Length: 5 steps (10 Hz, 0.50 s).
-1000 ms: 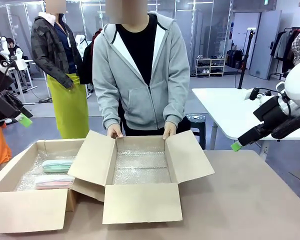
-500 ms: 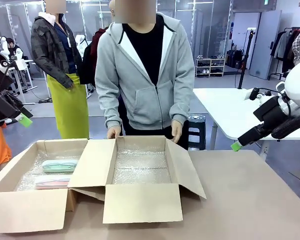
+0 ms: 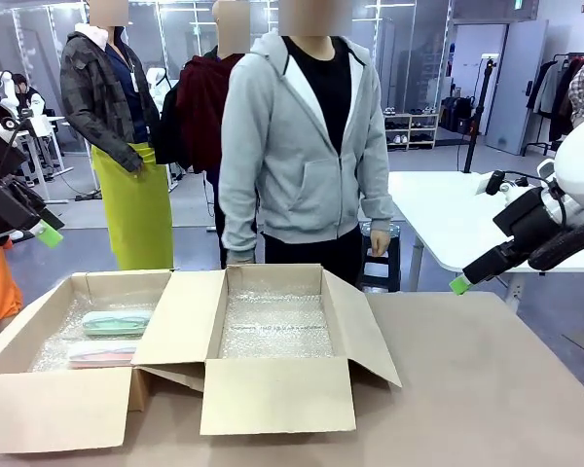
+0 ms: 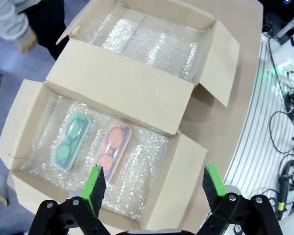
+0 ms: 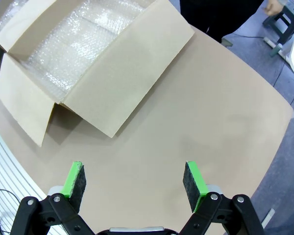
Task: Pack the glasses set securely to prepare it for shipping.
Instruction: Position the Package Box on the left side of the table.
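Note:
The glasses set lies in the left cardboard box (image 3: 49, 409) on bubble wrap: a mint-green case (image 3: 117, 322) behind a pale pink case (image 3: 105, 352). From the left wrist view, the green case (image 4: 72, 141) and pink case (image 4: 113, 149) rest side by side far below. My left gripper (image 4: 154, 188) hangs open high above that box, at the picture's left edge in the front view (image 3: 41, 232). My right gripper (image 5: 134, 178) is open and empty above bare table, raised at the right in the front view (image 3: 459, 284).
A second open box (image 3: 277, 394), lined with bubble wrap and holding nothing, stands mid-table with its flaps spread. A person in a grey hoodie (image 3: 307, 156) stands at the far edge, arms down. The brown table (image 3: 487, 389) is bare on the right.
The person let go of the middle box's side flaps, straightened and shifted right. The flaps dropped outward and down. Neither arm moved.

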### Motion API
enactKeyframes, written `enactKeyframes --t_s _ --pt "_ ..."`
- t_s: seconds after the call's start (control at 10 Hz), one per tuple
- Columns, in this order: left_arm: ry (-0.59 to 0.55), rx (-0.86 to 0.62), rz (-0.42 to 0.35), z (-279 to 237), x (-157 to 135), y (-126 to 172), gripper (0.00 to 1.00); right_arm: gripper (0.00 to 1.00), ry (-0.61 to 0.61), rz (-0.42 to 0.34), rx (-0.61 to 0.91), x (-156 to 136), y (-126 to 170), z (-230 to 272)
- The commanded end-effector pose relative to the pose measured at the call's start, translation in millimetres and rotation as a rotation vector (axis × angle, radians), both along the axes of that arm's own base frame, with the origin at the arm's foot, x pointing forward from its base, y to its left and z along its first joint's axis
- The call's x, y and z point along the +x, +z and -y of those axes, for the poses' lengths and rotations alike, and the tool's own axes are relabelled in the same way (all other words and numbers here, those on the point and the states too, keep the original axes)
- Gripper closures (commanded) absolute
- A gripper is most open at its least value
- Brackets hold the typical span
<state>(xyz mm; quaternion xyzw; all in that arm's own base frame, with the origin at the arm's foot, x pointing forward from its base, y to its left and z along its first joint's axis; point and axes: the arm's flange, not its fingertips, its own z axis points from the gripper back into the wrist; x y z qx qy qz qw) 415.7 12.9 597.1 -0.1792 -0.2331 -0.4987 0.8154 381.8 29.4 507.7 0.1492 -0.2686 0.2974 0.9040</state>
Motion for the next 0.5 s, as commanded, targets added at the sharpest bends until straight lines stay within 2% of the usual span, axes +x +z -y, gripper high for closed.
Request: enactKeyframes --t_s 0.0,0.4 --pt "0.003 0.014 -0.013 -1.4 0.6 4.8 0.00 0.00 -0.003 -0.003 -0.004 -0.3 1.4 -1.2" --pt "0.003 0.014 -0.013 -1.4 0.6 4.8 0.00 0.00 -0.003 -0.003 -0.004 -0.3 1.4 -1.2"
